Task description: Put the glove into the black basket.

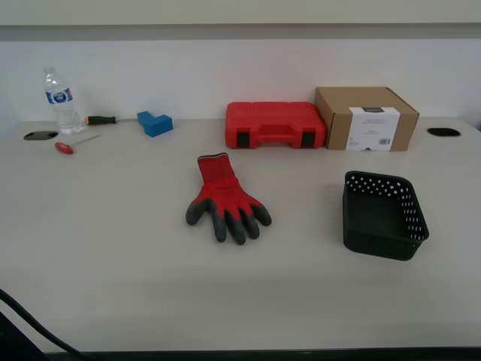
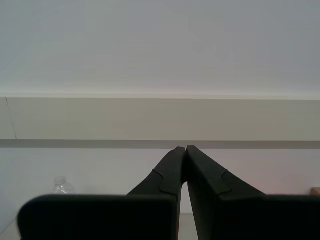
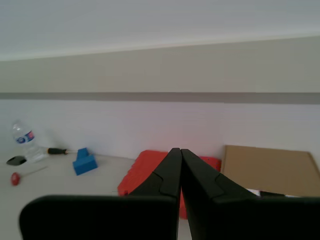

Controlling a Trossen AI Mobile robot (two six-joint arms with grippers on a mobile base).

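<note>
The glove (image 1: 224, 200), red knit with dark grey fingers, lies flat near the middle of the table, fingers toward the front. The black basket (image 1: 383, 214) with dotted sides stands to the exterior view's right of it, upright, with nothing seen inside. My first gripper (image 3: 180, 151) is shut and empty, raised and pointing at the back wall over the red case. My second gripper (image 2: 186, 148) is shut and empty, pointing at the wall. Neither gripper shows in the exterior view. The glove and basket are out of both wrist views.
A red tool case (image 1: 275, 125) and a brown cardboard box (image 1: 366, 118) stand at the back. At the exterior view's back left are a water bottle (image 1: 60, 101), a blue block (image 1: 155, 122) and two screwdrivers (image 1: 100, 119). A dark cable (image 1: 30, 323) crosses the front left corner.
</note>
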